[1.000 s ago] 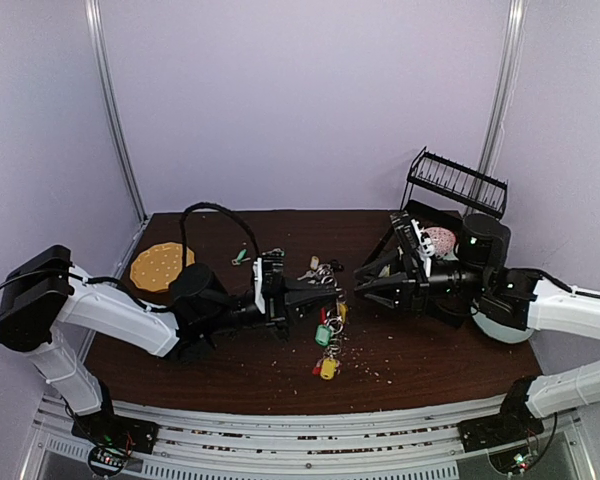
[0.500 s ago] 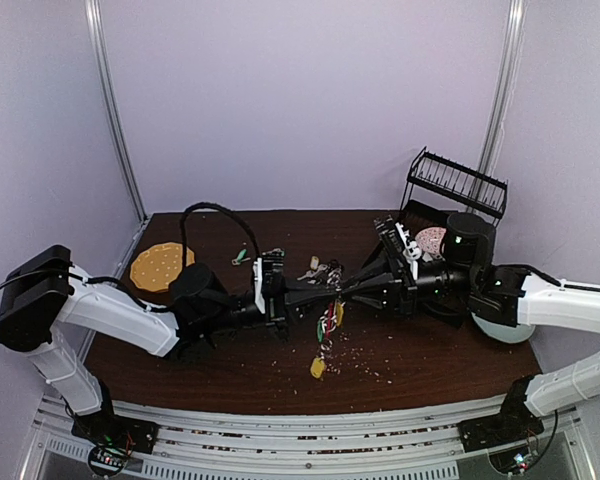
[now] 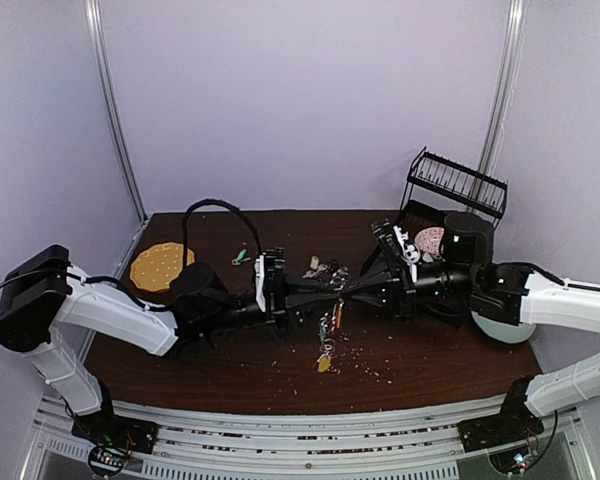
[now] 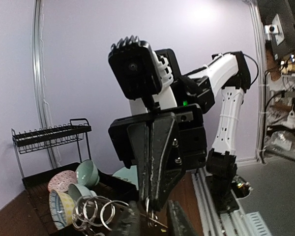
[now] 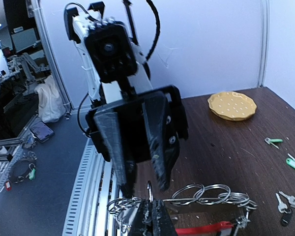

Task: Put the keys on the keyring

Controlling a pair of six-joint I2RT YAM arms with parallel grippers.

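Observation:
Over the table's middle my two grippers meet tip to tip. My right gripper [image 3: 343, 293] [image 5: 150, 216] is shut on a small silver ring [image 5: 149, 189] of the keyring. A chain of linked silver rings [image 5: 206, 194] and the red arc [image 5: 201, 229] trail from that ring. My left gripper [image 3: 325, 293] [image 4: 152, 225] stands open, one finger [image 4: 125, 223] on each side of the ring, not pinching it. Keys with green, red and yellow tags [image 3: 326, 340] hang below the grippers. Loose keys [image 3: 320, 267] and a green-tagged key [image 3: 240, 256] lie on the table behind.
A black wire rack [image 3: 456, 180] and a tray of bowls [image 3: 428, 240] stand at the back right. A pale plate [image 3: 495, 328] lies under the right arm. There is a yellow dotted disc [image 3: 161, 265] at the back left, and crumbs [image 3: 365, 360] are scattered near the front.
The right gripper came left to the left gripper's tips and shut on the small ring. The left gripper, shut before, has opened. The hanging keys have swung slightly.

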